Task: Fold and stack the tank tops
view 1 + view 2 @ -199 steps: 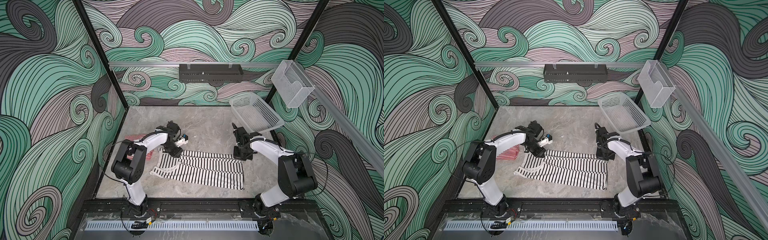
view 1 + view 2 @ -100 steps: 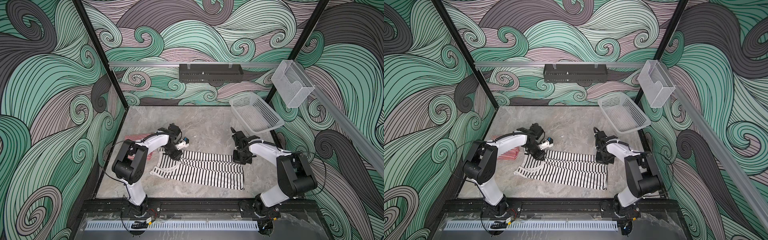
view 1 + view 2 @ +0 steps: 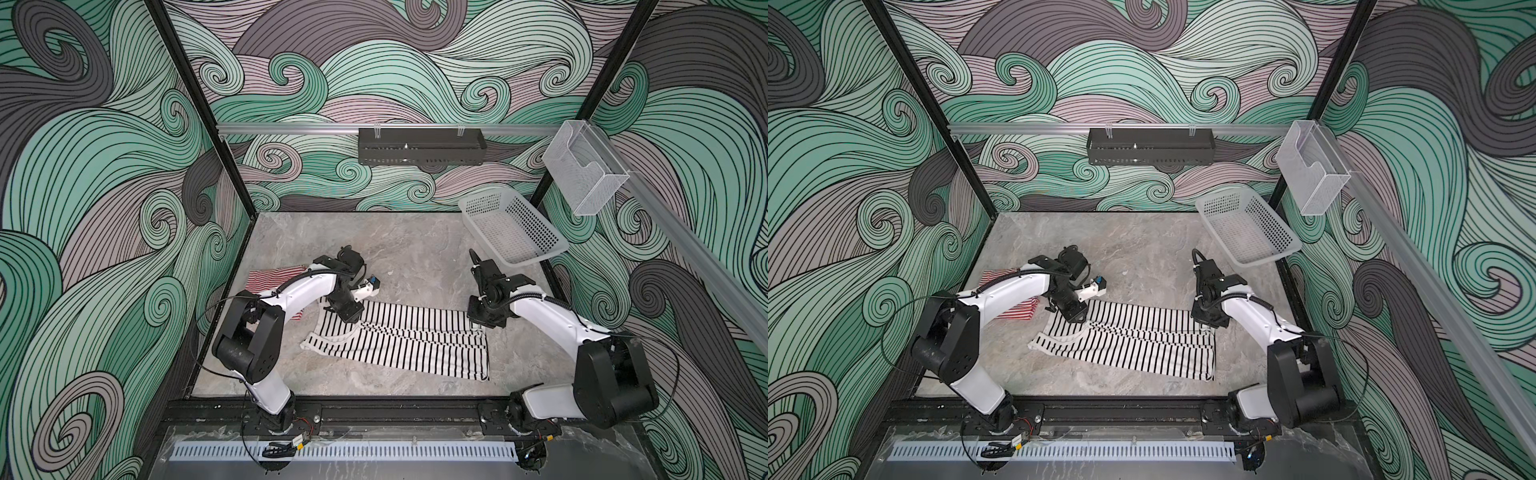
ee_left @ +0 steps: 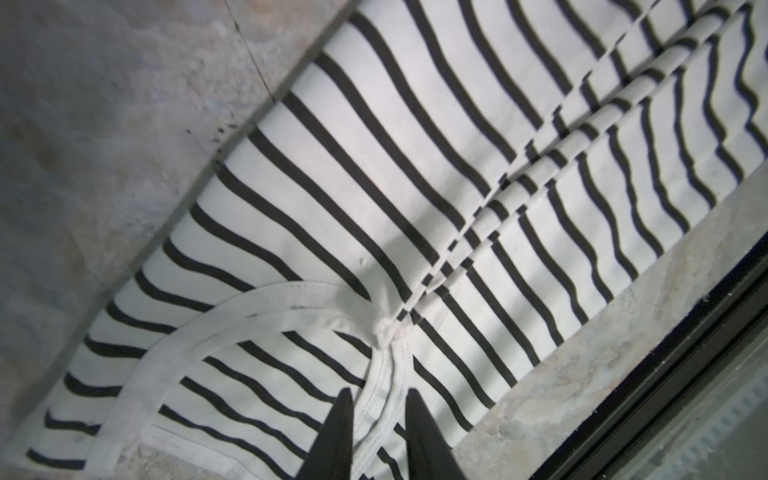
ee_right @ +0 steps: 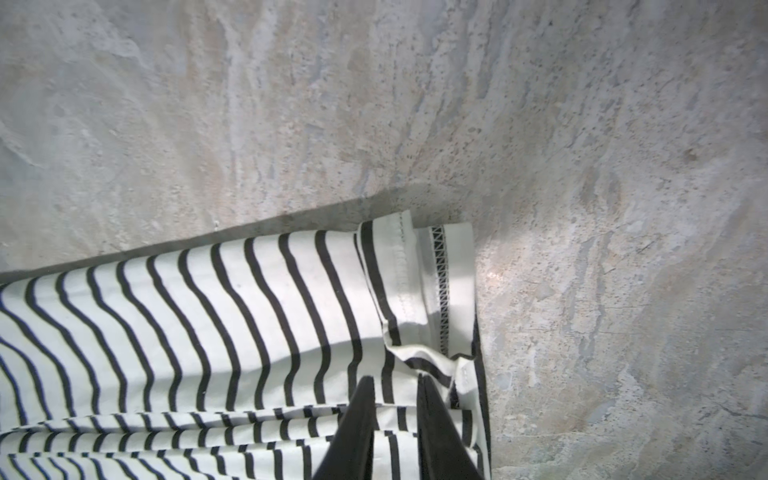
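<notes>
White tank top with thin black stripes [image 3: 399, 343] lies spread flat at the front middle of the grey marbled worktop [image 3: 415, 249], with long creases running along its length, its white-banded neckline and straps toward the left and its hem toward the right. Near its strap end, by the worktop's left edge, sits the red-and-white striped tank top [image 3: 266, 279], a compact bundle largely hidden beneath the left arm. The left pincer [image 4: 377, 392] points down at the neckline band, about midway across the width of the black-striped top. Its jaws stand a narrow gap apart, and the white neckline band runs into that gap. The right pincer [image 5: 395, 378] is down at the far hem corner, jaws likewise slightly parted over a rumpled fold of the hem. In both top views each pincer sits right at the cloth. A white perforated plastic basket [image 3: 515, 232] leans tilted at the far right corner, well apart from both garments.
</notes>
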